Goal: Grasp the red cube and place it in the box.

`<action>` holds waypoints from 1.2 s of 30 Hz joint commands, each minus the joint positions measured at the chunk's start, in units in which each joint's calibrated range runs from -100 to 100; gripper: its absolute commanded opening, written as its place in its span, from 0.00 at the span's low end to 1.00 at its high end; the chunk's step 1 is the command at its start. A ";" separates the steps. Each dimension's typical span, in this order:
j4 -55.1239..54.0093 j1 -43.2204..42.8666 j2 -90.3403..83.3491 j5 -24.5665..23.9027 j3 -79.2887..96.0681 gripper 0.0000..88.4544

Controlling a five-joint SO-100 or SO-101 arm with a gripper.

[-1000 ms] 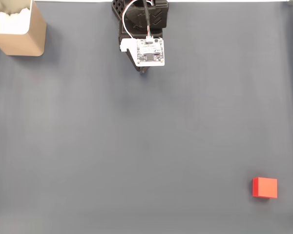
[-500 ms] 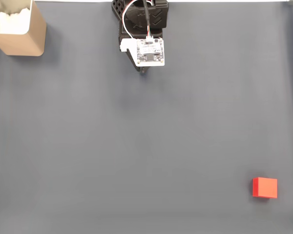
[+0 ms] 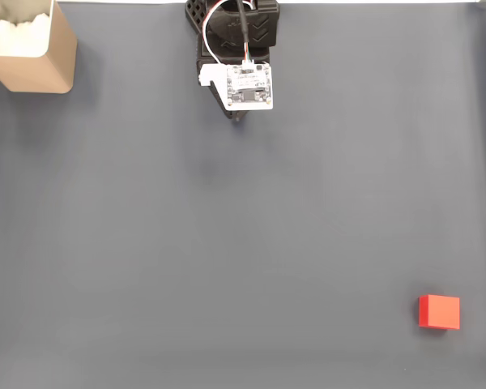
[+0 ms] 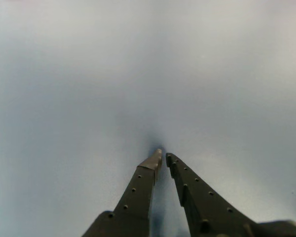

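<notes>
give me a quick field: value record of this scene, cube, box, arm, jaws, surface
surface: dark grey mat
red cube: lower right of the fixed view, lying free on the mat
box: upper left corner of the fixed view, tan walls, white inside, no cube seen in it
arm: top centre of the fixed view, far from cube and box
gripper: jaws nearly together with a thin gap at the tips, nothing between them, pointing at bare mat in the wrist view
task stage: cube not yet grasped

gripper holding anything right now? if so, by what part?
Nothing is held. In the wrist view the gripper has its fingertips nearly together with only bare mat between them. The red cube sits alone on the mat, far from the arm.
</notes>
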 commanded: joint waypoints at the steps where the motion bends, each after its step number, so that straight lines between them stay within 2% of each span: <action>1: 0.96 -0.52 0.00 -0.54 0.81 0.00; 15: 0.63 -0.59 0.00 -0.29 0.81 0.00; 25: -10.76 -0.31 2.43 -0.59 0.08 0.00; 36: -21.74 -3.29 22.88 -2.64 -17.62 0.00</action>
